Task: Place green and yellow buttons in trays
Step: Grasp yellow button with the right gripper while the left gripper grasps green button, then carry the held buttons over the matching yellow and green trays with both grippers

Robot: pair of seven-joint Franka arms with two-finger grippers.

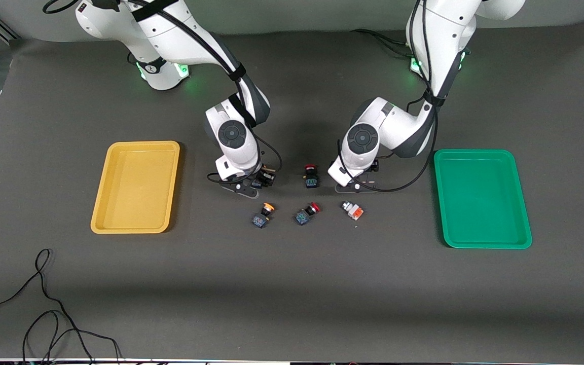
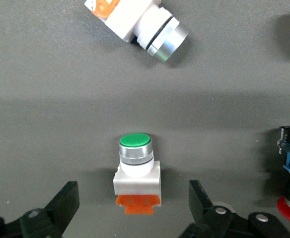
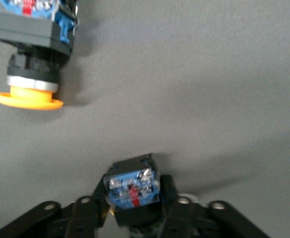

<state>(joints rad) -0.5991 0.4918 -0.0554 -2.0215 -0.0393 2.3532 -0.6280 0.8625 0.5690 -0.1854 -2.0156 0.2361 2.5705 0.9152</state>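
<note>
Right wrist view: your right hand (image 3: pixel 133 208) is gripping a switch (image 3: pixel 132 186) on the surface; lift toward the yellow tray (image 1: pixel 137 186). Left hand (image 2: pixel 135 208) is straddling the green button (image 2: pixel 136 171), wide; close next.

yellow tray (image 1: pixel 136 187): empty, toward right arm's end | green tray (image 1: pixel 481 197): empty, toward left arm's end | yellow-capped button (image 1: pixel 263 214): on its side on surface | second blue-bodied button (image 3: pixel 133 188): gripped | green-capped button (image 2: pixel 136 174): on surface | white button (image 1: pixel 352 210): on its side
</note>
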